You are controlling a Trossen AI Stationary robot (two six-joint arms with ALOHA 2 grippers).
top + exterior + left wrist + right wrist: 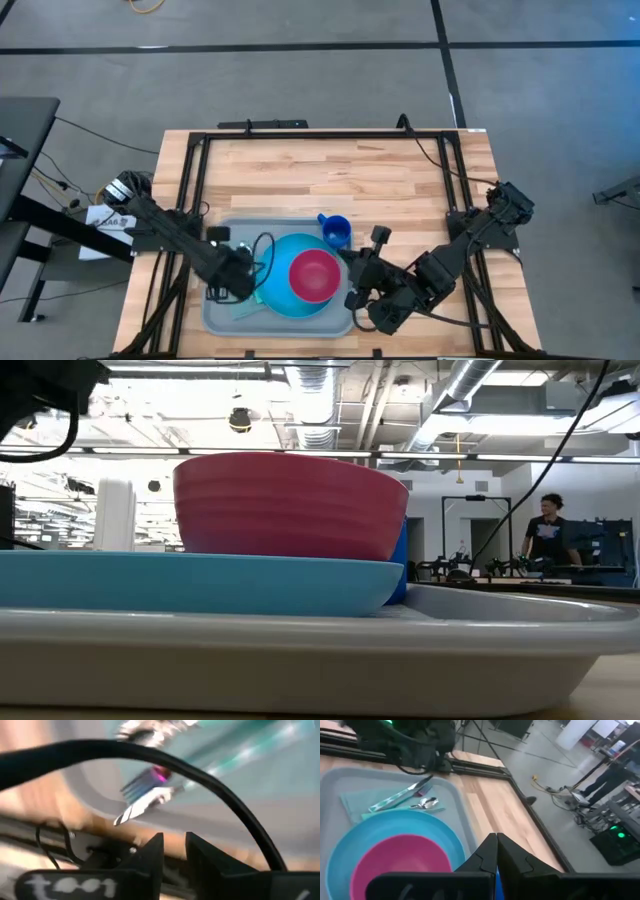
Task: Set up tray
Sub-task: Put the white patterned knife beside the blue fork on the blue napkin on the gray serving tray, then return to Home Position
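Tray (222, 312) sits at the surface's near edge w/ plate, bowl, cup loaded; left claw (172, 851), narrowly parted & empty, should lift clear w/o snagging the cutlery (142, 802); right claw (496, 851) pinched closed, empty.

Left arm: reaching in from the table's left edge and angling toward the near middle, its left gripper (232, 272) hanging low with the two fingers (150, 851) sitting slightly apart, nothing between them. Right arm: coming in from the right edge, folding at the elbow and stretching toward the near centre, its right gripper (362, 272) pointing leftward with the fingertips (496, 842) pressing together, gripping nothing. Both wrists are tilting downward in the high view, and the two grippers are well apart.
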